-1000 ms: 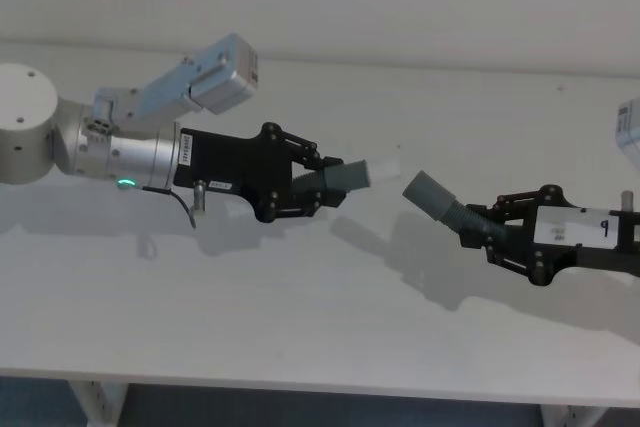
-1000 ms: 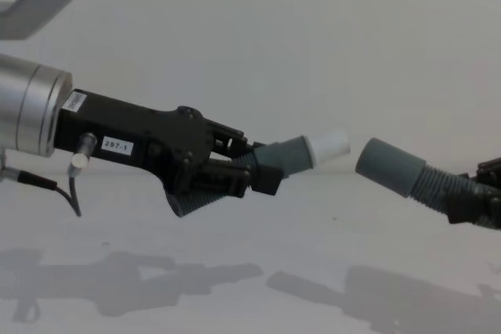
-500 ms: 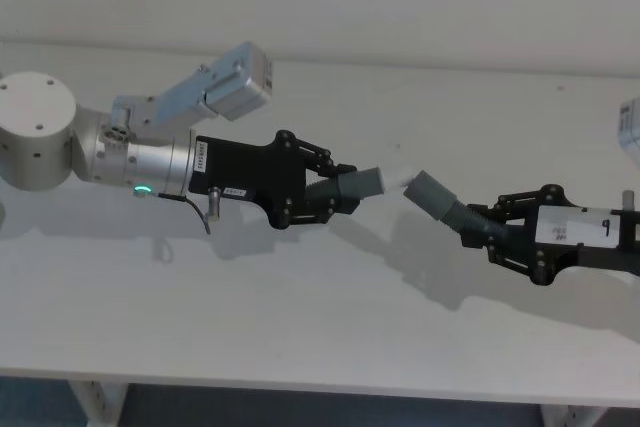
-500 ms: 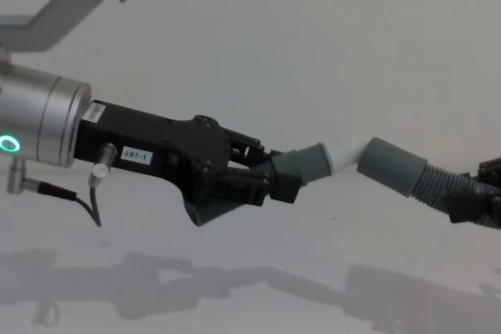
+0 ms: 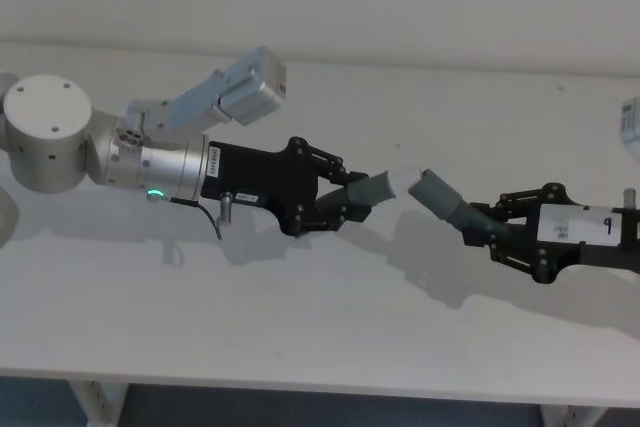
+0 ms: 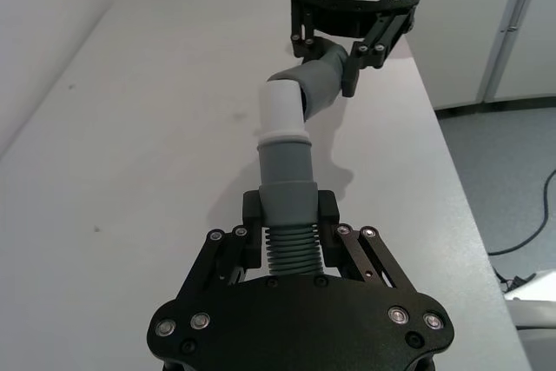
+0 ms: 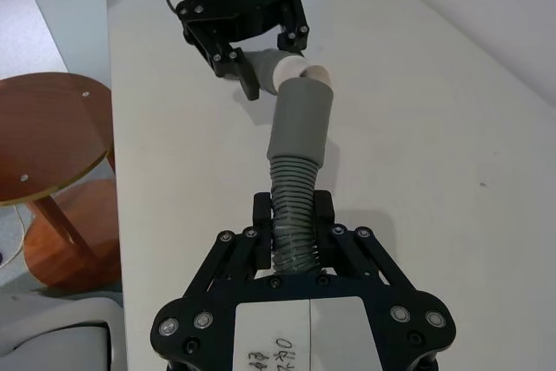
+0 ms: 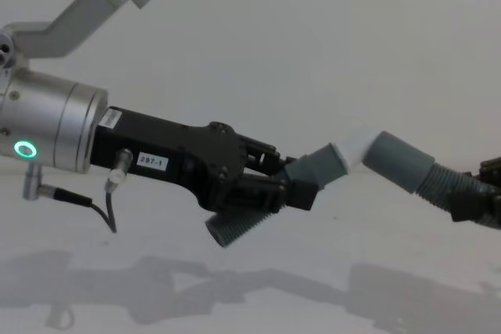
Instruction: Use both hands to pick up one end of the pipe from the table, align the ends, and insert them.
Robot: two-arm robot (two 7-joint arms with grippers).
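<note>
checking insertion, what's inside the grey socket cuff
White spigot meets the socket cuff mouth at an angle, mostly outside. Whether its tip has entered is hidden by the cuff wall.

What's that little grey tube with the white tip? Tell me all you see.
A short hose, dark grey, plastic by its look: ribbed body, smooth collar, narrower white tip. The left end effector is shut on its smooth collar, holding it above the table, tip tilted upward. The tip meets the long hose's cuff at an angle.
</note>
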